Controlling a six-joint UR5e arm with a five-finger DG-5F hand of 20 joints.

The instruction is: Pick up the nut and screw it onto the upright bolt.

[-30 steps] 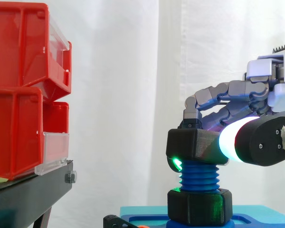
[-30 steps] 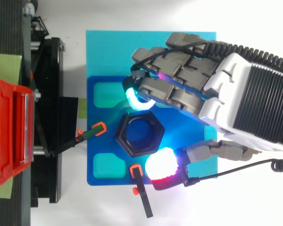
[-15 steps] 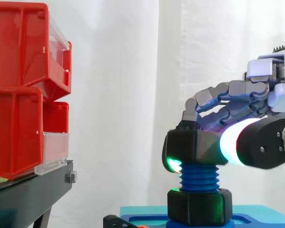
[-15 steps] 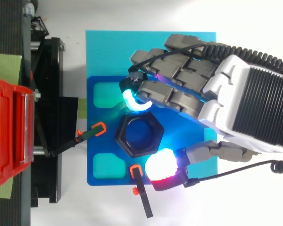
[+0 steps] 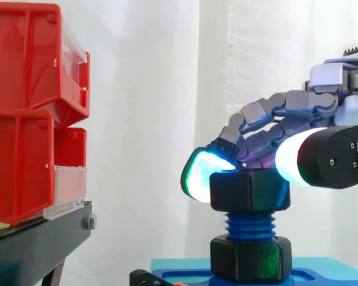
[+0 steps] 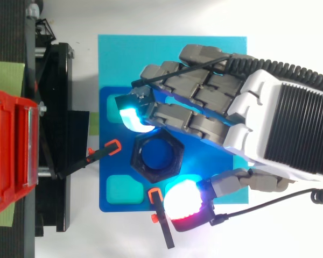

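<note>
A black hex nut (image 5: pixel 247 190) sits level on top of the upright blue threaded bolt (image 5: pixel 249 225); from above, the bolt's blue end (image 6: pixel 157 155) shows through the nut's ring (image 6: pixel 138 156). A second black hex piece (image 5: pixel 250 259) is at the bolt's foot on the blue base plate (image 6: pixel 106 164). My hand (image 6: pixel 280 129) reaches in from the right and hangs over the nut, open. Its fingers stretch past the nut's far left corner, a cyan-white fingertip (image 5: pixel 197 176) at its top edge. The white thumb pad (image 6: pixel 182 198) is close beside the nut's near side.
Stacked red bins (image 5: pixel 24 119) stand on a black stand (image 5: pixel 42 238) to the left. Two small black clamps with orange tips (image 6: pixel 105 150) (image 6: pixel 160 215) hold the base plate's left and front edges. A white curtain hangs behind.
The fingers let go of the nut's sides, rose and stretched left past it. The nut now sits slightly lower on the thread. The thumb shifted a little.
</note>
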